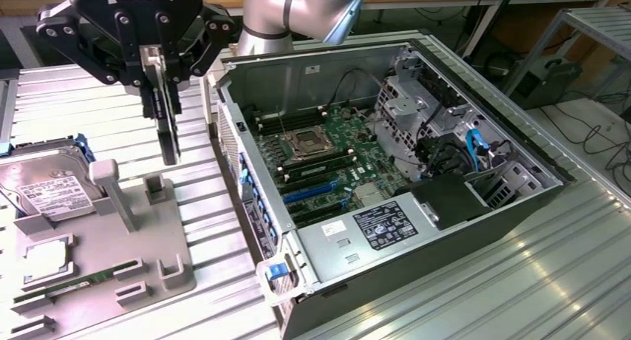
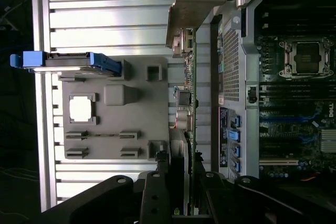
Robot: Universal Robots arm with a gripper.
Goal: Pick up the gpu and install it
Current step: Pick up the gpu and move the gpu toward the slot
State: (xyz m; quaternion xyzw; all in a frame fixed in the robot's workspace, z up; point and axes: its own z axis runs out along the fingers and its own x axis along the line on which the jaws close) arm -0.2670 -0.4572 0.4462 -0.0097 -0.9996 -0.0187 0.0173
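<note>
Black gripper (image 1: 162,89) with white lettering. The gpu (image 2: 192,93) has a green board edge and a silver end bracket. Pale grey fixture (image 1: 148,236). Hard drive (image 1: 44,192), silver with a white label, in a blue frame. Computer case (image 1: 444,273), black outside and grey inside. Green motherboard (image 1: 340,144) with blue slots (image 1: 313,192); blue cables (image 1: 476,151). Silver table (image 1: 552,281), ribbed in parallel stripes.

I see the case (image 1: 444,273) open on top, free above the slots (image 1: 312,193). Its near wall (image 1: 229,137) stands between them and the gpu (image 1: 170,129); fixture post (image 1: 155,186) just below.
</note>
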